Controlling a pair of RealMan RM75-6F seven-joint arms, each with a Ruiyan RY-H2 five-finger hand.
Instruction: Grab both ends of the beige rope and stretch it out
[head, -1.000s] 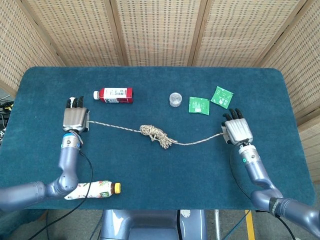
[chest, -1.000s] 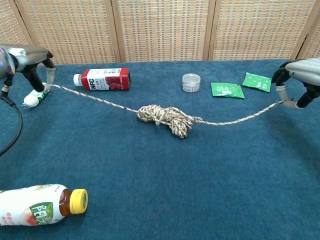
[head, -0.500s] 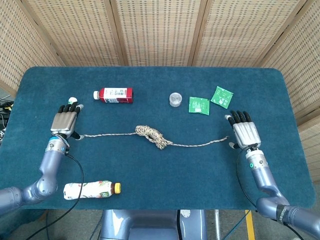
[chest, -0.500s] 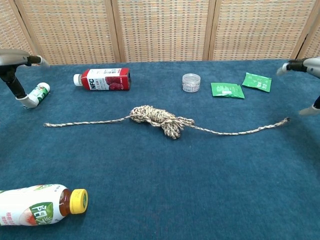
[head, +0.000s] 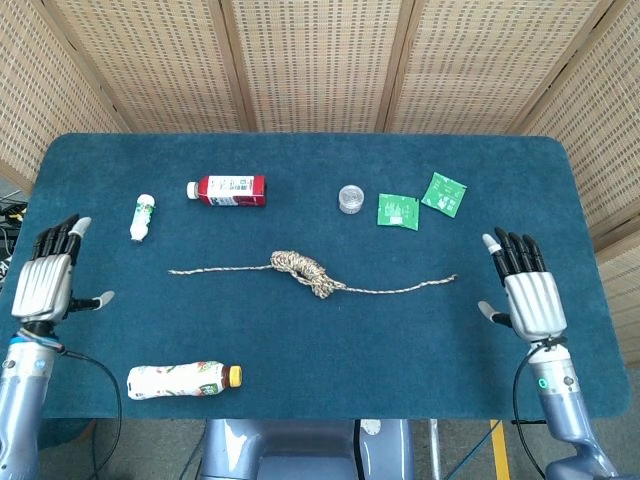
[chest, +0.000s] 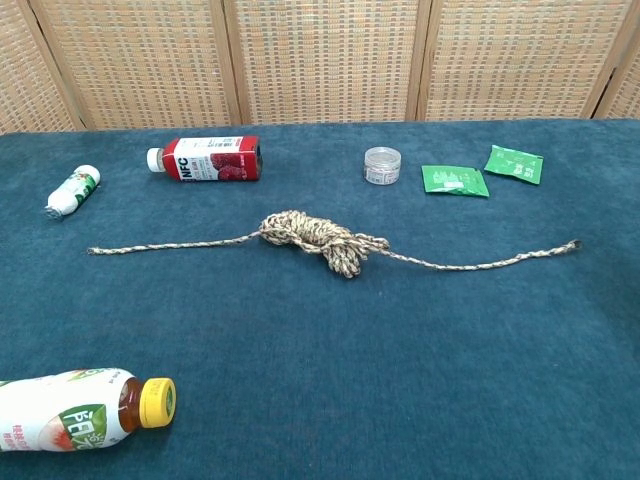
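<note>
The beige rope lies flat across the middle of the blue table, a tangled bundle at its centre and both thin ends stretched out sideways. Its left end and right end lie free on the cloth. My left hand hovers at the table's left edge, fingers spread, holding nothing. My right hand is at the right edge, fingers spread too, also holding nothing. Neither hand shows in the chest view.
A red bottle lies at the back left, a small white bottle beside it. A tea bottle with a yellow cap lies at the front left. A clear jar and two green packets sit at the back right.
Both hands let go of the rope ends and drew back outward to the table's edges. The rope has dropped flat onto the table and lies still.
</note>
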